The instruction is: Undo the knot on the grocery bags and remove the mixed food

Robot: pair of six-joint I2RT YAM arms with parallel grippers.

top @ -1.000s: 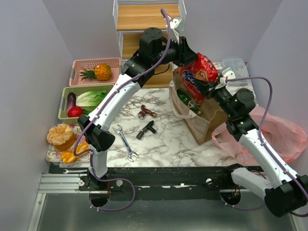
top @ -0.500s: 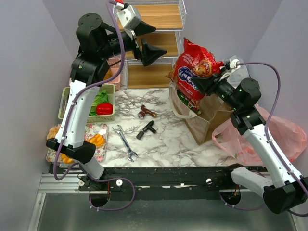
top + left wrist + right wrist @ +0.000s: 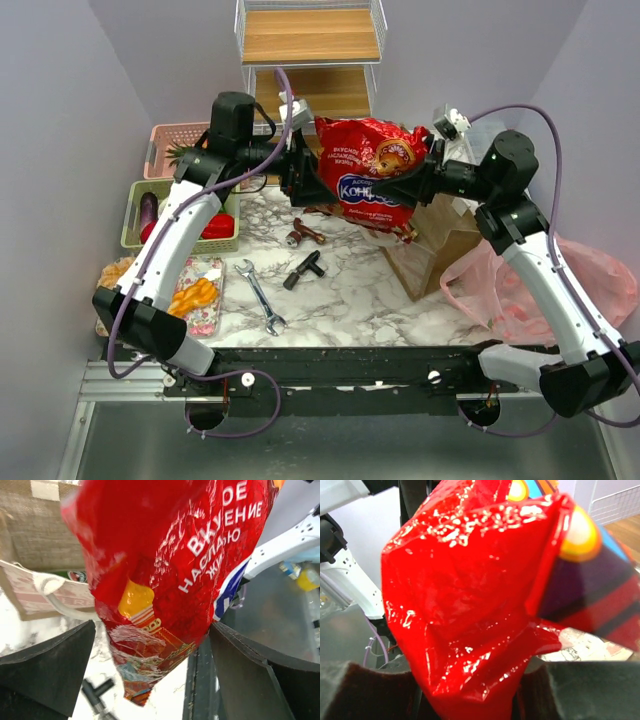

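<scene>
**While the snack packet [image 3: 370,185] hangs in mid-air between two arms**

Where the marble-veined worktop [image 3: 350,295] meets its left edge, a green slatted plastic basket [image 3: 133,215] holds a glossy purple eggplant [image 3: 148,207] and a red vegetable [image 3: 215,226]. The left arm crosses over the rest of what it holds. At the near-left corner, orange pieces [image 3: 195,295] lie on a flowered tray [image 3: 212,315], and a tan bun [image 3: 113,270] peeks out from behind the arm's elbow. A bare steel wrench [image 3: 262,300] lies flat nearer the middle.

Above the far middle, the left gripper [image 3: 300,178] stands spread wide and holds nothing. In its wrist view the two dark, wedge-shaped fingers [image 3: 45,672] flank the packet's lower end, and whether either one touches it cannot be told. The packet is shiny, crinkled red foil with white lettering and a blue patch, stretched sideways well above the worktop. The right gripper [image 3: 418,185] is clamped on the packet's other end, the foil bunched and pinched between felt-like dark pads [image 3: 355,690].

Below it, toward the right edge, stands the stiff brown paper bag [image 3: 440,255], its top hidden by packet and gripper. At the right edge slumps the thin translucent pink plastic bag [image 3: 590,280], partly behind the right arm. Its handles and knot cannot be made out.
</scene>
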